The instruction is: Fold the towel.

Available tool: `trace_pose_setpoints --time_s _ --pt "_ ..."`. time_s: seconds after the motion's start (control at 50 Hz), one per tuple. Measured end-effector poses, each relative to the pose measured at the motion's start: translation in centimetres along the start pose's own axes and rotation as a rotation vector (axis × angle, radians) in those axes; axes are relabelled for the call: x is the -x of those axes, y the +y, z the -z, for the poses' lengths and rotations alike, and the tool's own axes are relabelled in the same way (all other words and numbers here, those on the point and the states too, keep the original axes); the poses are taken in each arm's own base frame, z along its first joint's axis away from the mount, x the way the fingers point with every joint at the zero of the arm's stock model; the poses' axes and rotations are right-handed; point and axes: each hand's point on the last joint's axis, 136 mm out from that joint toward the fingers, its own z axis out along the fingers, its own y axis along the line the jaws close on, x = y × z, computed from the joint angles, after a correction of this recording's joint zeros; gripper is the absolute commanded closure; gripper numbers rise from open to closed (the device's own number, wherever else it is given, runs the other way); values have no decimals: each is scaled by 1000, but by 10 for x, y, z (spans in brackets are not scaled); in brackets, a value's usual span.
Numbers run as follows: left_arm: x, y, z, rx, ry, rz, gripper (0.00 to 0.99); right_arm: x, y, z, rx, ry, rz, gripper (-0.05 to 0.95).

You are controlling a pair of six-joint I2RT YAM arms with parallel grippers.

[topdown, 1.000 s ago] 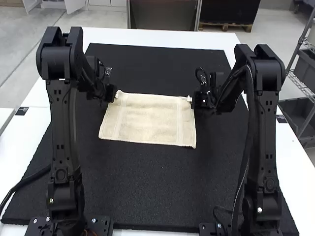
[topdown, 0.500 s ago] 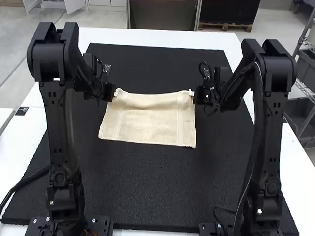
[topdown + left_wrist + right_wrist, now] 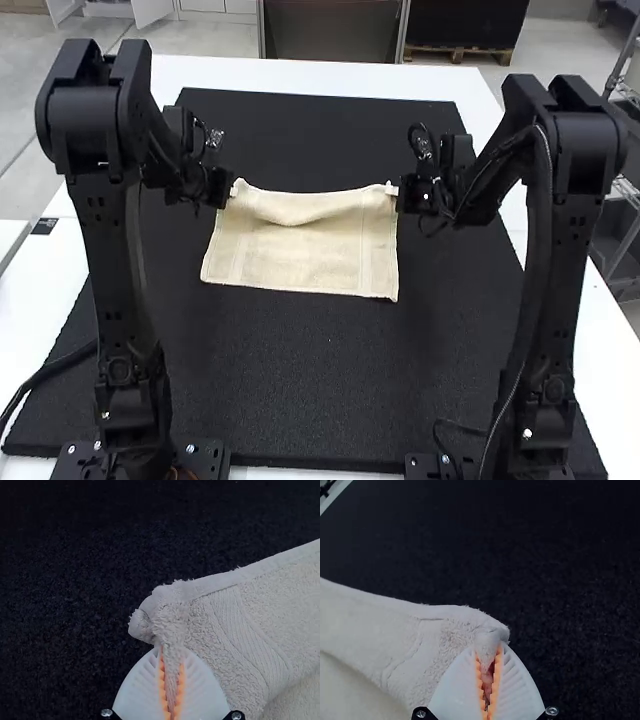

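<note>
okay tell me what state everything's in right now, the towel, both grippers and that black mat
Towel: spread out, far edge sagging between its two held corners.
Left gripper: closed on the far left corner.
Right gripper: closed on the far right corner.
Black mat: lying flat.

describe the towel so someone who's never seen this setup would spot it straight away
On the white table lies a large black mat. Toward the mat's far half, the cream towel stretches between the left gripper and right gripper, each pinching a far corner. It is the pale, soft rectangle against all that black.
</note>
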Motion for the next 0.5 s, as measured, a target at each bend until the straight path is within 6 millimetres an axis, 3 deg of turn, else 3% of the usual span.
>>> trace_pose_setpoints --time_s 0.3,0.5 --pt "-3 -2 16 12 -11 -2 974 -19 9 16 6 31 -18 920" --pt "-2 2 26 22 -18 9 974 -16 16 24 16 22 -12 920"
